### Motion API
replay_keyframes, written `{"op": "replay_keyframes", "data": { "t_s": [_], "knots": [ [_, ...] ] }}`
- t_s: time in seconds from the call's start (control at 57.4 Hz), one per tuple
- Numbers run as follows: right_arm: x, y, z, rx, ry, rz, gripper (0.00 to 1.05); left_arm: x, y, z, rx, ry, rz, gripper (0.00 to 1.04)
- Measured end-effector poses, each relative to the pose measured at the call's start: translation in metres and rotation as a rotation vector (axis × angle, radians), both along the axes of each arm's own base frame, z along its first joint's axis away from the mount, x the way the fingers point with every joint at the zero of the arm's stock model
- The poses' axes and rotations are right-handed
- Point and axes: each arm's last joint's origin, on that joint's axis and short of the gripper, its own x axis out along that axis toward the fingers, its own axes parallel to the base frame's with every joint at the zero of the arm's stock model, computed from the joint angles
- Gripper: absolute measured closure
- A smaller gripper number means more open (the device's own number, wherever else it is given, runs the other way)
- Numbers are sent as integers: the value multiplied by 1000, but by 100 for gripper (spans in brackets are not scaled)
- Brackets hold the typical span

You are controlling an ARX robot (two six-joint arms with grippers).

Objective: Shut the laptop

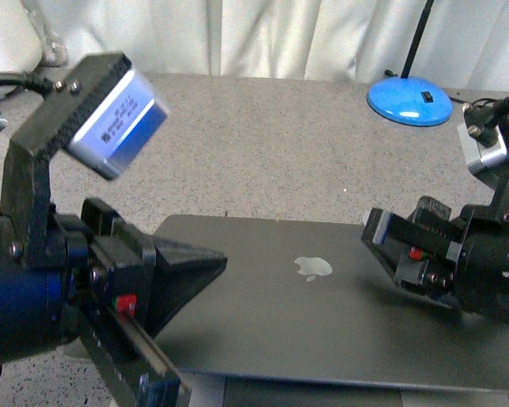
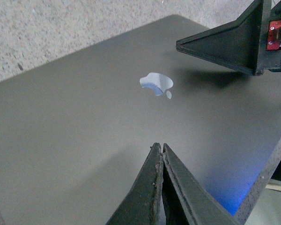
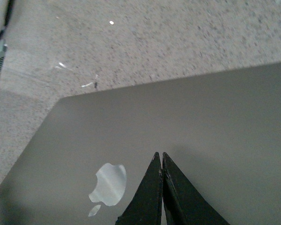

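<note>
The laptop lies on the speckled table with its grey lid partly open and the shiny apple logo facing up. Keys, screen and most of the trackpad are hidden. My left gripper is shut and empty, hovering over the lid's left part. My right gripper is shut and empty, over the lid's right part. In the left wrist view the lid, my left gripper and the right gripper show. In the right wrist view my right gripper sits just above the lid beside the logo.
A blue lamp base with a black stem stands at the back right. A white object sits at the back left corner. White curtains hang behind the table.
</note>
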Motion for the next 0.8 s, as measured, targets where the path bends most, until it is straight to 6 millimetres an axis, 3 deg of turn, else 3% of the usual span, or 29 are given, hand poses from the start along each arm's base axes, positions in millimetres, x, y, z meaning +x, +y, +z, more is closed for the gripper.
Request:
{"op": "replay_keyframes", "data": {
  "t_s": [0.209, 0.453, 0.61, 0.802],
  "knots": [
    [-15, 3, -18, -23, 83, -22, 104, -10, 0, -12, 40, 37, -19, 101],
    [-15, 1, -19, -54, 78, -68, 104, -8, 0, -14, 57, 12, 21, 101],
    [-4, -5, -6, -143, -54, -141, 104, 3, 5, -6, 53, -54, 105, 101],
    [16, -13, 21, -241, -259, -213, 104, 33, 18, 17, 43, -177, 284, 101]
  ]
}}
